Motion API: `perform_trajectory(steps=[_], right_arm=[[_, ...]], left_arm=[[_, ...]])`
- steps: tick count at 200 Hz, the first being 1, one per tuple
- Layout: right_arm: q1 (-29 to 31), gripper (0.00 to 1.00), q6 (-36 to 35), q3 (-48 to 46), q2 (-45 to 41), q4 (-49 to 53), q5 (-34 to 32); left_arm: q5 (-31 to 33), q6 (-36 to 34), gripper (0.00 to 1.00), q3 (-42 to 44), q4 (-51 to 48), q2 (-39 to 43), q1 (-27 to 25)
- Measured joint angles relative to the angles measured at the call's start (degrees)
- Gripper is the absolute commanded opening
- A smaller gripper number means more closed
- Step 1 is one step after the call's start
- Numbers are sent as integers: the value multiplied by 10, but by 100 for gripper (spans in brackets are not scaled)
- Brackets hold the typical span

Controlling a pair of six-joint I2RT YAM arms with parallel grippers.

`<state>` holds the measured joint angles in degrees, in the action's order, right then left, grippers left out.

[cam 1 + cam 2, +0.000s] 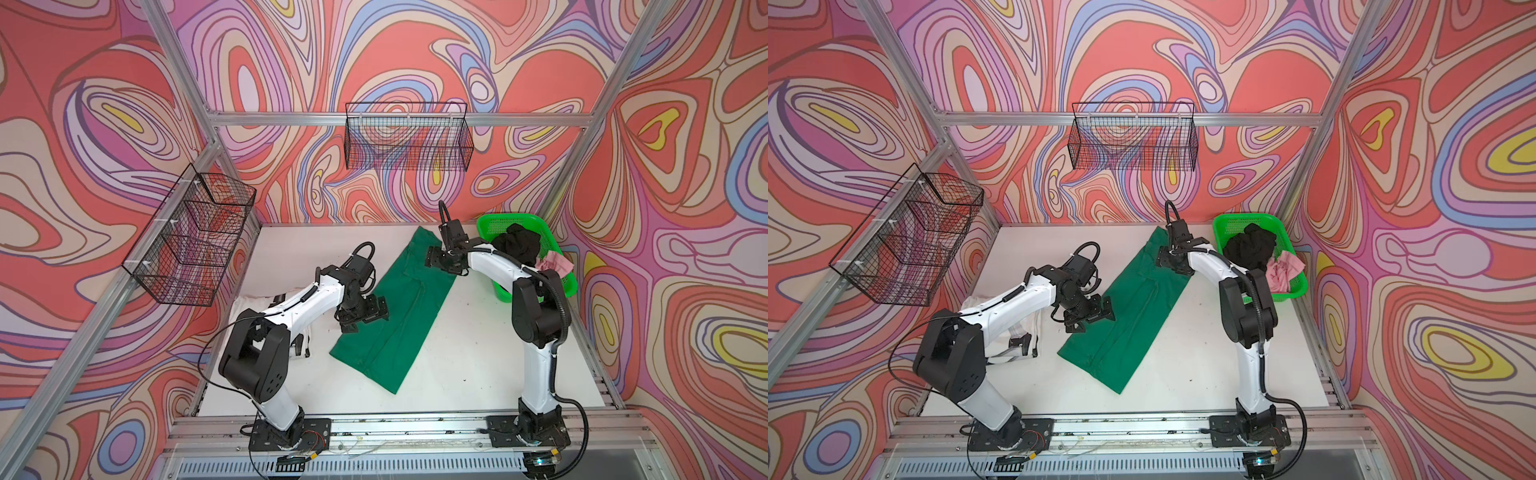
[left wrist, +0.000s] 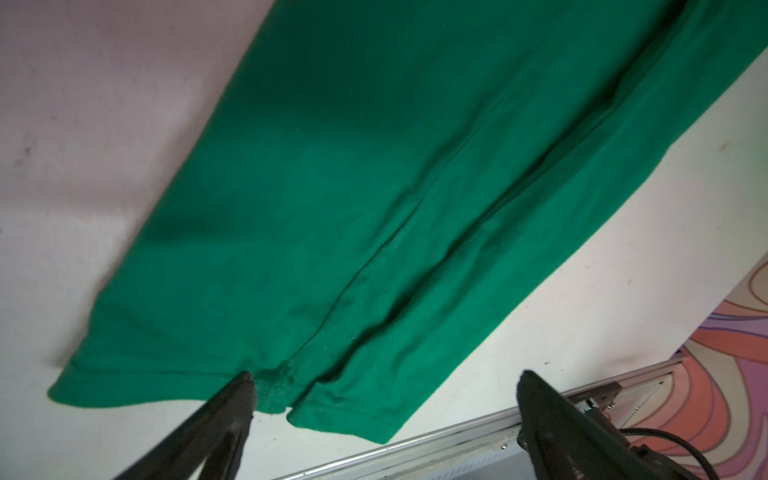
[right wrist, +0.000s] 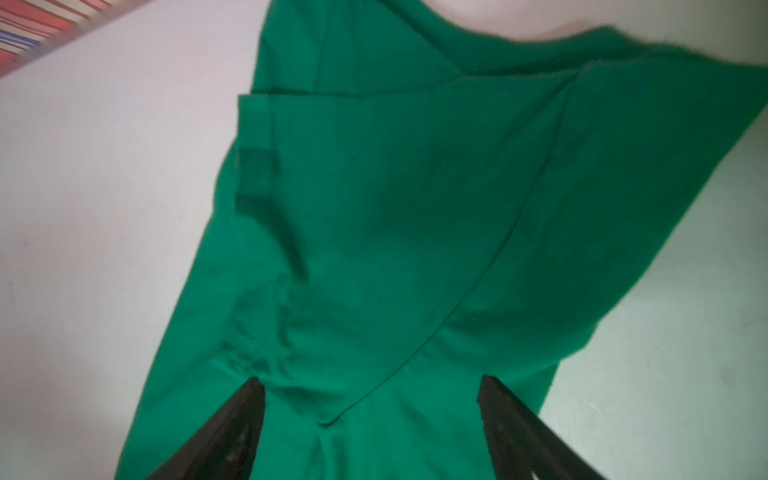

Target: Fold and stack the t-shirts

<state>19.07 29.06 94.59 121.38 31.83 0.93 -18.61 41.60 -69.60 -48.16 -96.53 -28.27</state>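
Note:
A dark green t-shirt point(image 1: 399, 307) point(image 1: 1133, 307) lies folded into a long strip, running diagonally across the white table. My left gripper point(image 1: 365, 318) point(image 2: 386, 377) hovers open at the strip's left edge; its wrist view shows the near hem of the green t-shirt point(image 2: 374, 208). My right gripper point(image 1: 440, 262) point(image 3: 372, 382) hangs open over the far end of the green t-shirt point(image 3: 395, 208), holding nothing. A white t-shirt with black marks point(image 1: 257, 301) point(image 1: 1021, 336) lies partly hidden under my left arm. A black t-shirt point(image 1: 519, 245) and a pale pink t-shirt point(image 1: 555, 264) lie crumpled in the basket.
A bright green plastic basket point(image 1: 498, 222) point(image 1: 1237, 220) stands at the back right corner. Black wire baskets hang on the back wall point(image 1: 409, 137) and on the left wall point(image 1: 191, 237). An aluminium rail point(image 1: 415, 424) runs along the table's front edge.

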Motion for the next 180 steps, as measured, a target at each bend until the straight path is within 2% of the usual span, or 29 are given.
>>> perform_trajectory(steps=[54,97,137,161,180], right_arm=[[0,84,0,50,71,0,12],[0,84,-17,141,135,-2,41],[3,85,-45,234,192,11,76],[6,85,-63,283,216,42,74],[12,86,-72,286,215,61,59]], left_arm=[[0,-37,99,31,31,-79,17],[-36,-11,99,68,68,-52,14],[-76,54,100,129,120,-7,-45],[-103,108,100,163,168,14,-90],[-114,134,100,172,187,19,-110]])
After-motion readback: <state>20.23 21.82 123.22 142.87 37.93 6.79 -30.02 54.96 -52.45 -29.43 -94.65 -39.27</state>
